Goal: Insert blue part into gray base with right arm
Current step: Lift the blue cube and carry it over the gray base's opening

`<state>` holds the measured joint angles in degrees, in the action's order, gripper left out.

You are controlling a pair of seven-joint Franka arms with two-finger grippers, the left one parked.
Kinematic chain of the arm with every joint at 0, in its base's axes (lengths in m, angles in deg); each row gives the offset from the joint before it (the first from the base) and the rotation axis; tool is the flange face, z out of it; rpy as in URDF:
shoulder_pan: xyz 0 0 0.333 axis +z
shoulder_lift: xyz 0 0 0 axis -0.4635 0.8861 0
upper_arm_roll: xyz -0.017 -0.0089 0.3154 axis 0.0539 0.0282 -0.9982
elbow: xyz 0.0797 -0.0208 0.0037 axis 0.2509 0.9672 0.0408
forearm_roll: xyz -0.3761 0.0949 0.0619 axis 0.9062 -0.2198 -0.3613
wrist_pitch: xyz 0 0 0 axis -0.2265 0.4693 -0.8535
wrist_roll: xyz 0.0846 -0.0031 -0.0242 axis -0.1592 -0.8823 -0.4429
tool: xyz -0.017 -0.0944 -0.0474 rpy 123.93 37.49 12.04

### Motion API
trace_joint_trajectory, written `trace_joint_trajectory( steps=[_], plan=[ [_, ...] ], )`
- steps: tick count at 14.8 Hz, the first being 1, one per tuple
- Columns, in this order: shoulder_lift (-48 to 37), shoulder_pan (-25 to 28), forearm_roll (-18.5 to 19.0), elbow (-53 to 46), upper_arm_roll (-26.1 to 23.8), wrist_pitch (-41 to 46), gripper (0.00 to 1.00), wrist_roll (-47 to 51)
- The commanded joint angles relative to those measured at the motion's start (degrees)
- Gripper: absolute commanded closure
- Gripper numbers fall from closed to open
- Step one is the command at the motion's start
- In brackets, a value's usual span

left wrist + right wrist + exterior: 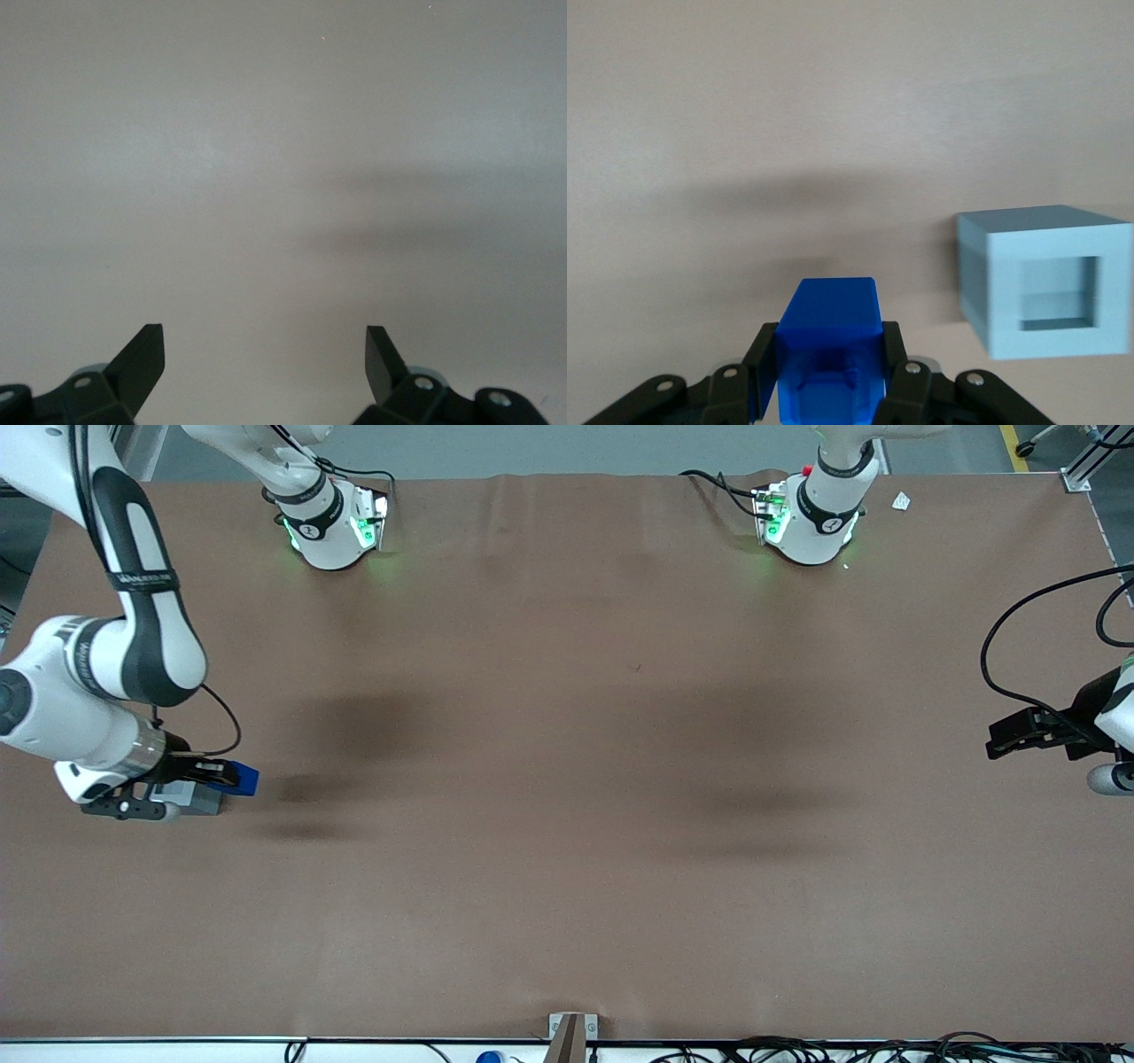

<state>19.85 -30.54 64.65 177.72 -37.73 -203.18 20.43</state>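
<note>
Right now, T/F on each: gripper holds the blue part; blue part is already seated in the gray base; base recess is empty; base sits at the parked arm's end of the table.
1. The gripper is shut on the blue part. True.
2. The blue part is seated in the gray base. False: it is in the gripper, apart from the base.
3. The base's square recess is empty. True.
4. The base sits toward the parked arm's end of the table. False: it lies toward the working arm's end, under the right arm.
</note>
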Motion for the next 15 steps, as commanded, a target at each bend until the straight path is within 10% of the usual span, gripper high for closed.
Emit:
trace_joint_trajectory(
  steps=[1, 15],
  plan=[
    [-2.2, -3.0, -0.1, 0.7, -0.7, 1.4, 0.7, -4.2],
    [-3.6, -11.0, 2.1, 1.3, -0.3, -2.8, 0.71, -13.3]
  ],
)
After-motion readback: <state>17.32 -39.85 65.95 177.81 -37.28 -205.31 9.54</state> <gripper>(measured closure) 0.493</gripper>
